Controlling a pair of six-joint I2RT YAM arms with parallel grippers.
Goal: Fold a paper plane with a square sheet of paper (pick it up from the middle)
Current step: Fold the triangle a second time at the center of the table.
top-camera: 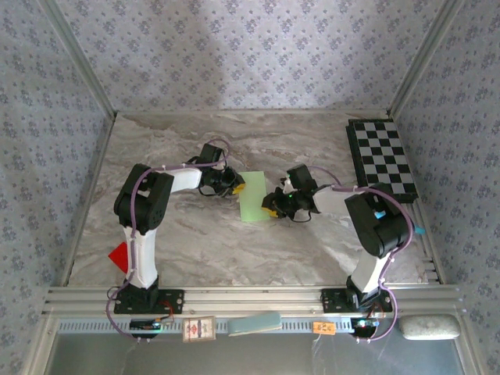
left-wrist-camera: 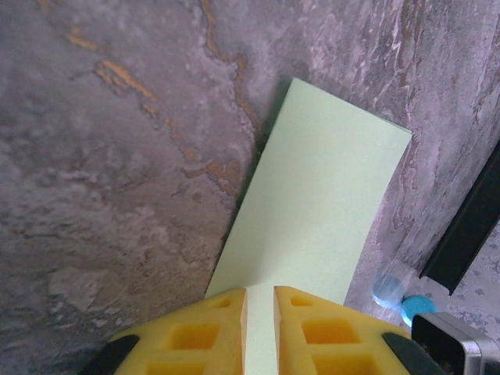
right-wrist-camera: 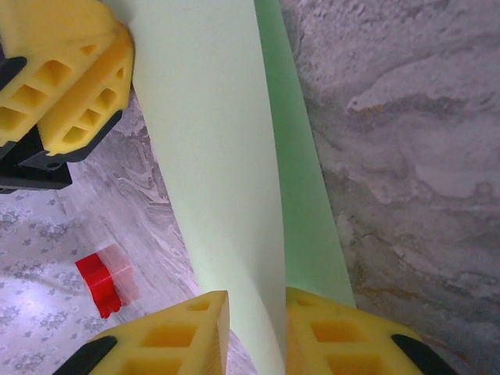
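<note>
The pale green sheet of paper point(top-camera: 251, 195) lies mid-table, folded into a long rectangle. My left gripper point(top-camera: 234, 181) is at its far end. In the left wrist view its jaws point(left-wrist-camera: 259, 297) stand almost shut, tips on the paper point(left-wrist-camera: 320, 211), with a thin slit between them. My right gripper point(top-camera: 273, 205) is at the paper's near right edge. In the right wrist view the raised, curling upper layer point(right-wrist-camera: 226, 156) runs between the jaws point(right-wrist-camera: 256, 301). It touches the right finger point(right-wrist-camera: 328, 328) and stands apart from the left one. The lower layer point(right-wrist-camera: 301, 203) lies flat. The left gripper's fingers point(right-wrist-camera: 70, 86) show at the far end.
A black-and-white checkerboard point(top-camera: 383, 160) lies at the back right. A red block point(top-camera: 119, 255) sits by the left arm's base and also appears in the right wrist view point(right-wrist-camera: 98, 281). A light-blue card point(top-camera: 254, 323) rests on the front rail.
</note>
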